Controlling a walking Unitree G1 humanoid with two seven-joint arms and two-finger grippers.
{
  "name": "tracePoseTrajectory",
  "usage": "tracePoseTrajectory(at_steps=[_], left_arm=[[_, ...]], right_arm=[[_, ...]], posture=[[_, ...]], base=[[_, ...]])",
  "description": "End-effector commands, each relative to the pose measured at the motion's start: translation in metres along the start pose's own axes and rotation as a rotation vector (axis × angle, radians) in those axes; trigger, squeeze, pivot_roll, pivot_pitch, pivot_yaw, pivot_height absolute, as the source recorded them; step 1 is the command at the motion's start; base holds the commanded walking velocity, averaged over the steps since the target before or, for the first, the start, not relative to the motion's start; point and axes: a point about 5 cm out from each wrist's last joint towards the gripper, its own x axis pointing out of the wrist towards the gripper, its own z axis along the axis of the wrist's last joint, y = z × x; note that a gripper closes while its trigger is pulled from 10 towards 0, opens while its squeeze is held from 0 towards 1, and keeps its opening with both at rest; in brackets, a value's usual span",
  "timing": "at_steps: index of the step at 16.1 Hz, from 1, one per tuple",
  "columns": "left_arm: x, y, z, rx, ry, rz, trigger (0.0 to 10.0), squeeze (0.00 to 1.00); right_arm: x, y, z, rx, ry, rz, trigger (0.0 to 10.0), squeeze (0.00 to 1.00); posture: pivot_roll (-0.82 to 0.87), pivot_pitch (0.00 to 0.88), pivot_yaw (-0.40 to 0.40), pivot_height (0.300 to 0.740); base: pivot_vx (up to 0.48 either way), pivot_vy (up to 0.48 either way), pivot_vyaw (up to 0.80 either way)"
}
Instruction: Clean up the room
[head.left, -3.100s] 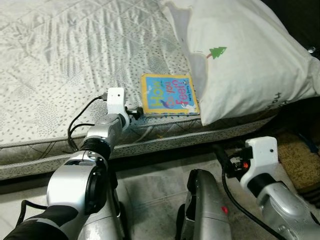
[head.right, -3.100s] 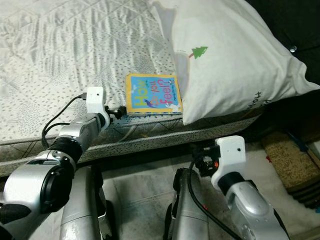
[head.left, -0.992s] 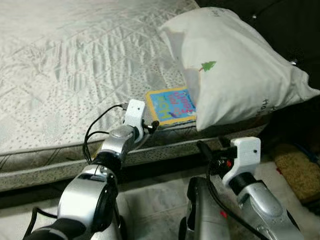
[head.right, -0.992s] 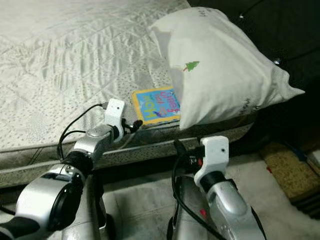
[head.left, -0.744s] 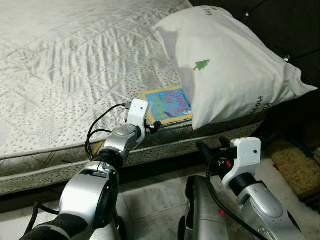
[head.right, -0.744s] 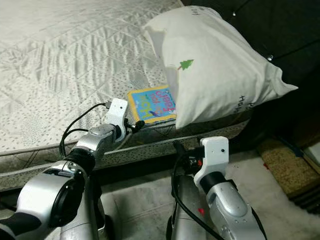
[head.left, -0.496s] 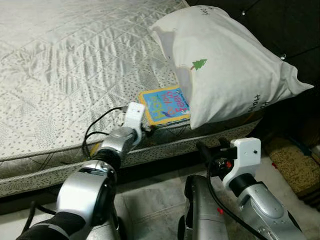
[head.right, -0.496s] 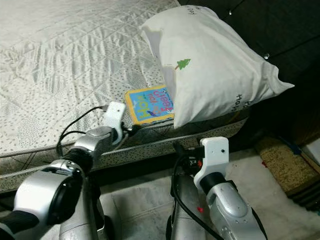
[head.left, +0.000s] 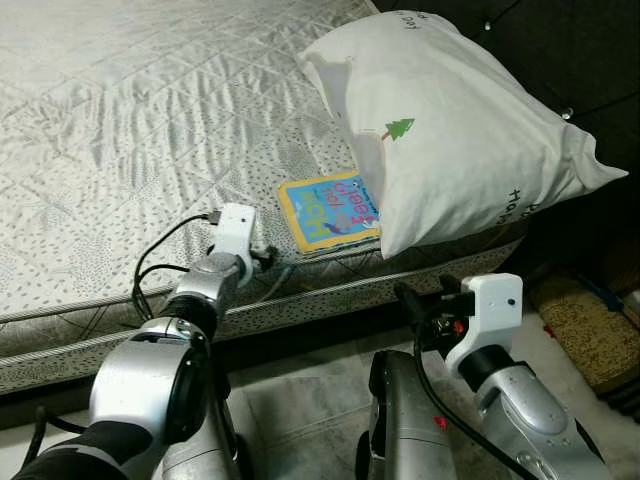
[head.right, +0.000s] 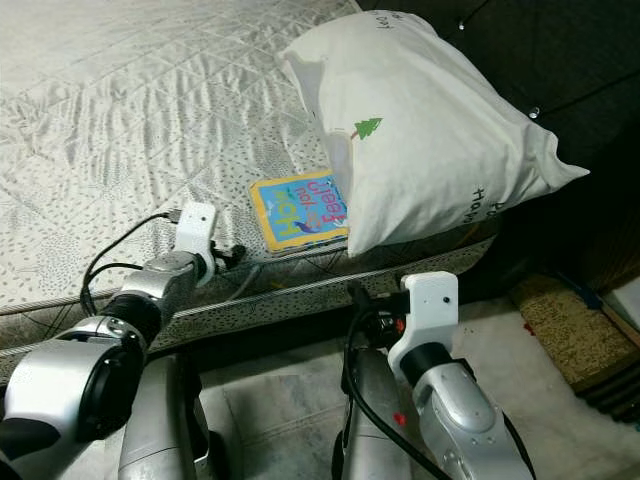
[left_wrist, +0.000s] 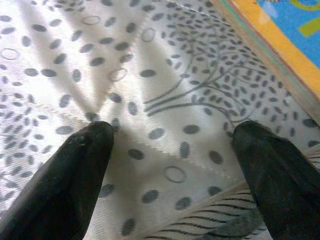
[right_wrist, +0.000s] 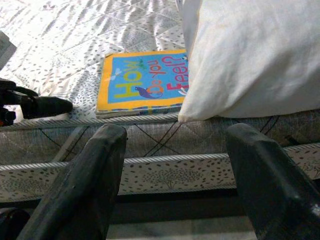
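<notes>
A children's board book (head.left: 328, 212) with a yellow border and blue cover lies flat at the near edge of the mattress (head.left: 120, 130). Its right side is tucked under a big white pillow (head.left: 450, 130) printed with a small green tree. My left gripper (head.left: 268, 255) rests low on the mattress edge, a short way left of the book, open with nothing between its fingers (left_wrist: 85, 165). The book's corner (left_wrist: 290, 30) lies just beyond them. My right gripper (right_wrist: 172, 140) is open, held up in front of the mattress side, facing the book (right_wrist: 142, 82) and pillow (right_wrist: 255, 55).
A patterned bed side runs below the mattress (right_wrist: 150, 170). The floor (head.left: 300, 390) beneath is pale tile, with a brown mat (head.left: 585, 330) at the right. A dark wall (head.left: 560, 40) stands behind the pillow.
My left gripper has drawn back to the left, away from the book's corner. The book and pillow lie as before. The right arm holds still.
</notes>
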Motion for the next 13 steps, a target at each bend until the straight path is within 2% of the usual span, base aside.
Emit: tracePoseTrajectory(at_steps=[1,4,6,7,9,10,11,13], left_arm=[[0.0,0.003,-0.013,-0.003,0.037,0.015,10.0,0.0],[0.0,0.001,-0.009,0.004,0.004,0.023,10.0,0.0],[-0.001,0.008,-0.006,-0.041,-0.047,0.084,10.0,0.0],[-0.003,0.016,-0.011,-0.083,-0.062,0.133,10.0,0.0],[-0.007,0.027,-0.02,-0.1,-0.08,0.21,10.0,0.0],[-0.015,0.041,-0.028,-0.13,-0.126,0.3,10.0,0.0],[-0.023,0.048,-0.031,-0.142,-0.169,0.347,10.0,0.0],[-0.056,0.06,-0.033,-0.119,-0.326,0.458,10.0,0.0]], right_arm=[[0.0,-0.003,0.0,-0.005,0.006,-0.009,10.0,0.0],[0.005,-0.002,-0.001,-0.003,0.0,0.001,10.0,0.0],[0.014,0.001,-0.001,0.003,-0.016,0.018,10.0,0.0],[0.022,0.002,-0.002,0.008,-0.022,0.023,10.0,0.0],[0.03,0.003,-0.003,0.014,-0.03,0.026,10.0,0.0],[0.04,0.0,-0.004,0.011,-0.046,0.017,10.0,0.0],[0.045,-0.001,-0.003,0.004,-0.058,0.003,10.0,0.0],[0.061,-0.008,-0.001,-0.019,-0.086,-0.043,10.0,0.0]], posture=[[-0.21,0.151,-0.016,0.534],[-0.19,0.133,-0.017,0.534],[-0.16,0.113,-0.019,0.534],[-0.13,0.096,-0.022,0.534],[-0.11,0.084,-0.024,0.534],[-0.08,0.052,-0.024,0.534],[-0.07,0.043,-0.024,0.534],[-0.04,0.01,-0.021,0.534]], base=[[0.0,0.0,0.0],[0.0,0.0,0.0],[0.0,0.0,0.0],[0.0,0.0,0.0],[0.0,0.0,0.0],[0.0,0.0,0.0],[0.0,0.0,0.0],[0.0,0.0,0.0]])
